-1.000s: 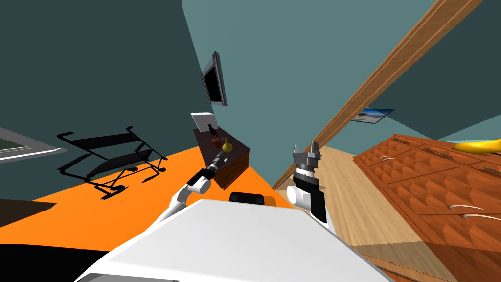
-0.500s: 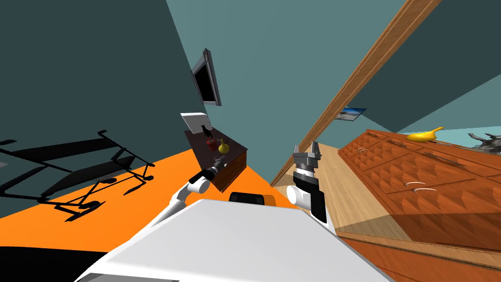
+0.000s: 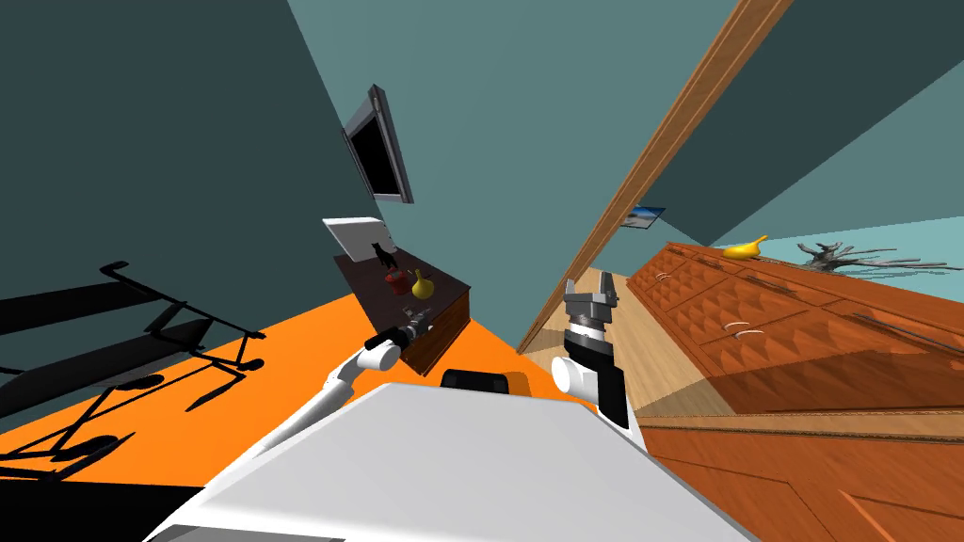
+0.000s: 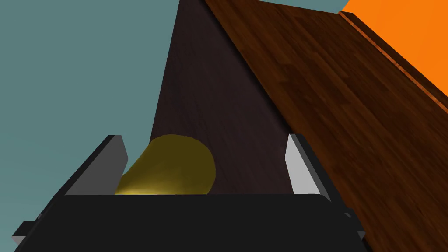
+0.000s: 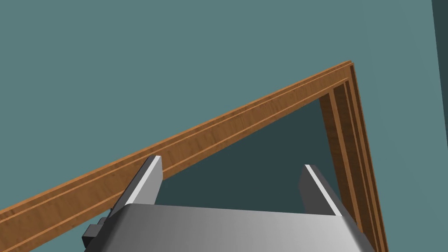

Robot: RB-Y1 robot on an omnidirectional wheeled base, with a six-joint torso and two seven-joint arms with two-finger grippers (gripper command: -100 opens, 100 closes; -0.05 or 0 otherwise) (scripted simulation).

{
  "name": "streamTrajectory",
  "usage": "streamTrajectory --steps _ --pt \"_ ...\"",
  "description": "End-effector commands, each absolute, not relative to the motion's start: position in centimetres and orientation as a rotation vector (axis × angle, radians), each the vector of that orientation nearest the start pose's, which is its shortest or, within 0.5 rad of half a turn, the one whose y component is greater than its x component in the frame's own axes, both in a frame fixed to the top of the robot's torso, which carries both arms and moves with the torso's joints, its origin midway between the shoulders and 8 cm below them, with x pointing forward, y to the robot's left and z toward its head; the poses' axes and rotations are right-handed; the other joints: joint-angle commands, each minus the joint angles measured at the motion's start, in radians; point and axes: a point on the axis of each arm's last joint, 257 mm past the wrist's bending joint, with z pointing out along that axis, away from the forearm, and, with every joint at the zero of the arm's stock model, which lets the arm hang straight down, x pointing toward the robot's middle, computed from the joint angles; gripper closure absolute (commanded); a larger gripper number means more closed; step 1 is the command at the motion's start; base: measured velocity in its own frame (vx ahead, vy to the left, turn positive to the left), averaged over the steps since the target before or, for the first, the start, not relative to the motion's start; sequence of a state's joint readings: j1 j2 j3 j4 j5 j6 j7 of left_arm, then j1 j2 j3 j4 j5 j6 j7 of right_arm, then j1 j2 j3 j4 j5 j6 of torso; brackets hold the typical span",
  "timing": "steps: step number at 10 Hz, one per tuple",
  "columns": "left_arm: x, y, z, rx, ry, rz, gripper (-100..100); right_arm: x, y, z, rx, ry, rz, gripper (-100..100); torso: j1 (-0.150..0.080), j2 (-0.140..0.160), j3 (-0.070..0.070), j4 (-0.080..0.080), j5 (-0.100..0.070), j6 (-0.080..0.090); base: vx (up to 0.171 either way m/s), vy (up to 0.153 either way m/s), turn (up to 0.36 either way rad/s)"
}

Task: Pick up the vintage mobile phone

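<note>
The vintage mobile phone (image 3: 381,254), which is not the small black animal figurine at the back of the dark brown wooden desk (image 3: 450,315), is not yet grasped. The left claw (image 3: 417,320) hangs at the desk's near edge, fingers apart and empty, just short of the yellow pear-shaped vase (image 3: 423,285). The desk carries one black shape, one red object (image 3: 398,281), one yellow vase and one white panel (image 3: 356,237); the right claw (image 3: 587,282), blades apart, is well off the desk.

Yellow vase (image 4: 175,166) ahead, perhaps blocking left gripper (image 4: 204,137)
</note>
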State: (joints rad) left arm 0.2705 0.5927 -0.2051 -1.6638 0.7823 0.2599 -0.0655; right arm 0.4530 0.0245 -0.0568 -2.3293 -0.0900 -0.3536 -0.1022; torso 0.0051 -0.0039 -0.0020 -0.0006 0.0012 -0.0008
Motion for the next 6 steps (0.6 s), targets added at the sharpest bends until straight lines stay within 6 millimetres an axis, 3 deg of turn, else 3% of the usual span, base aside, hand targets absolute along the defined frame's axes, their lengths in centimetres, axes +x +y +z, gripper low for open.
streamTrajectory --steps 1,2,5,6 --pt "40.3 31.1 -39.6 -1.692 1.698 -1.075 -100 35.5 -30.6 3.4 0.805 0.537 1.407 0 0.0 0.0 0.0 0.0 0.0 0.0 0.014 0.034 -0.116" --pt "39.2 32.2 -41.5 -1.727 1.754 -1.013 -100 35.5 -30.6 3.4 0.805 0.537 1.407 0 0.0 0.0 0.0 0.0 0.0 -0.001 0.019 0.04 -0.212" --pt "37.6 33.2 -43.8 -1.773 1.831 -0.932 -100 35.5 -30.6 3.4 0.805 0.537 1.407 0 0.0 -0.001 0.0 0.0 0.0 0.0 0.026 0.041 -0.134" --pt "36.2 34.4 -45.5 -1.807 1.893 -0.857 -100 35.5 -30.6 3.4 0.805 0.537 1.407 0 0.0 -0.001 -0.001 0.0 0.0 -0.001 0.049 0.049 -0.167"
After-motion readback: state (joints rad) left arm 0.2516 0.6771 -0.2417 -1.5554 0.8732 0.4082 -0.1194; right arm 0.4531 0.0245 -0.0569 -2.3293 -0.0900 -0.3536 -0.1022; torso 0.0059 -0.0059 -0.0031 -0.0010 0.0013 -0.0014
